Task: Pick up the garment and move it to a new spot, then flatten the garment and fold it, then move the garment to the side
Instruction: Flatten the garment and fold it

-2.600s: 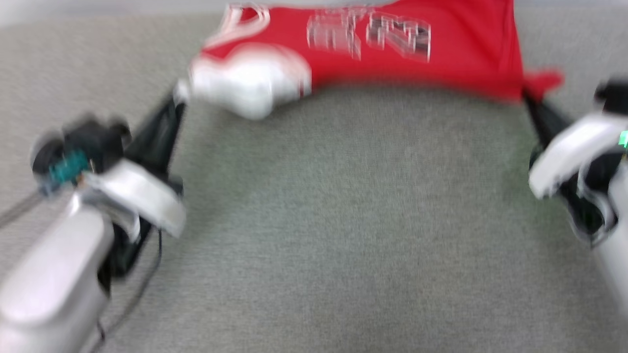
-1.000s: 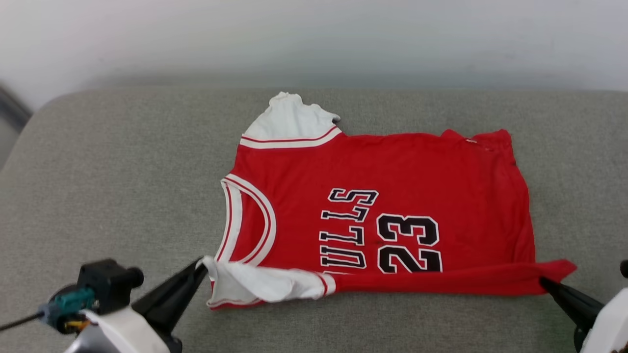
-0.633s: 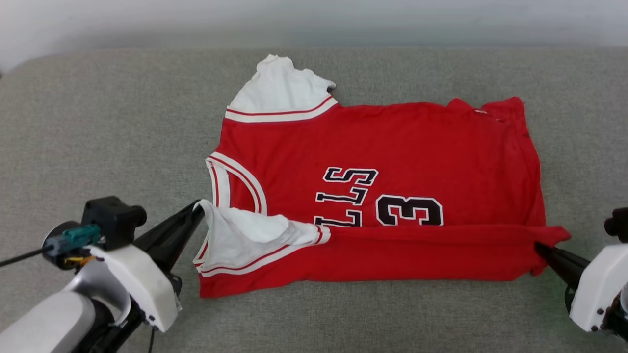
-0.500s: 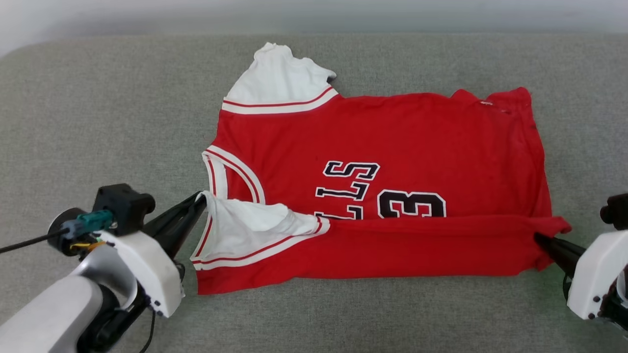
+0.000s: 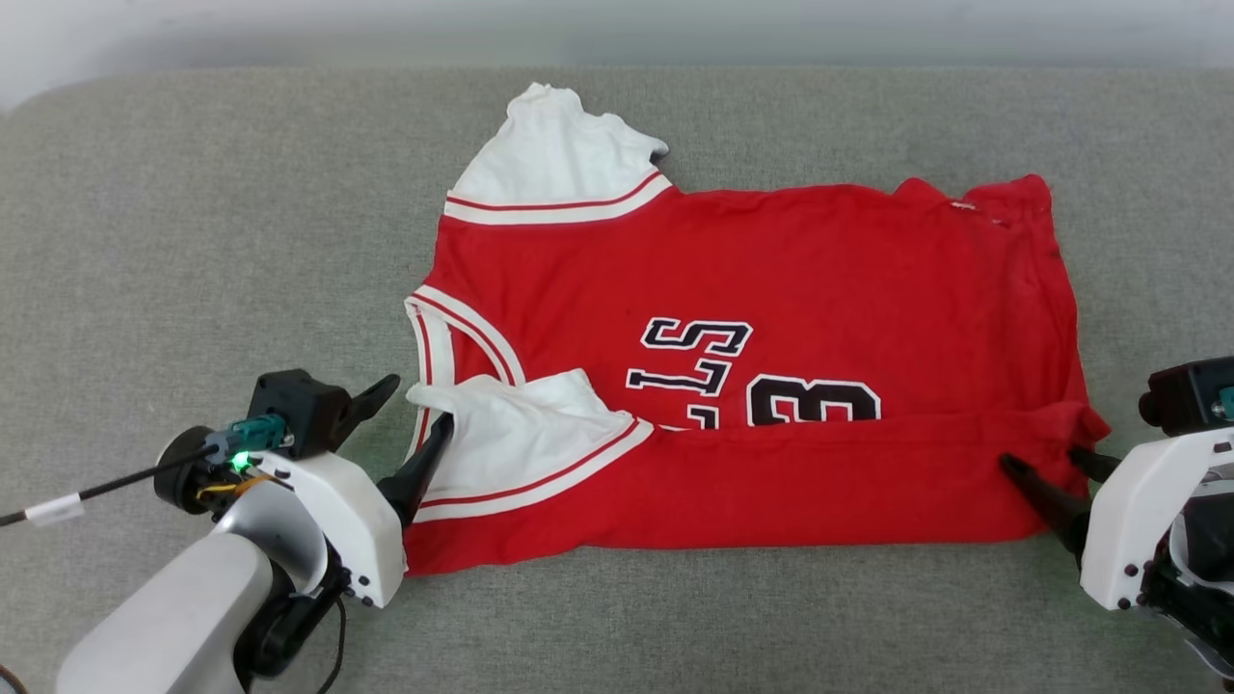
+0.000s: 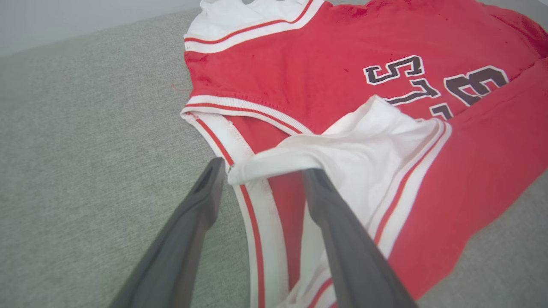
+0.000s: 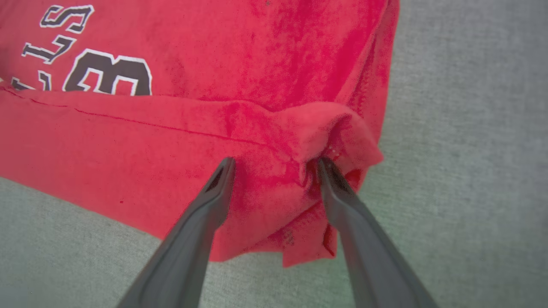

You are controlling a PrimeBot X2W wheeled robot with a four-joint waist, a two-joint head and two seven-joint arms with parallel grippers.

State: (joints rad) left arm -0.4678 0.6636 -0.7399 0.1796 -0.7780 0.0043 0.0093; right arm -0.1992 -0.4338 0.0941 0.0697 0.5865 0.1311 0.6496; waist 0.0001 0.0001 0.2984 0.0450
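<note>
- Head view: the red sleeveless thin-fabric jersey with white striped trim [image 5: 771,260] is lying flat in the middle of the grey woven cushion [image 5: 193,241]. Its long axis is running across the cushion, with the neckline pointing to the robot's left and the hem to the right. Its near side is lying folded over the chest lettering.
- The left gripper [image 5: 416,407] and right gripper [image 5: 1043,458] are angling in from the cushion's near side.
- Left wrist view: the left gripper [image 6: 263,169] is standing wide, straddling the white shoulder strap and gripping nothing.
- Right wrist view: the right gripper [image 7: 275,162] is standing wide, with the bunched hem corner lying loose between its fingers.
</note>
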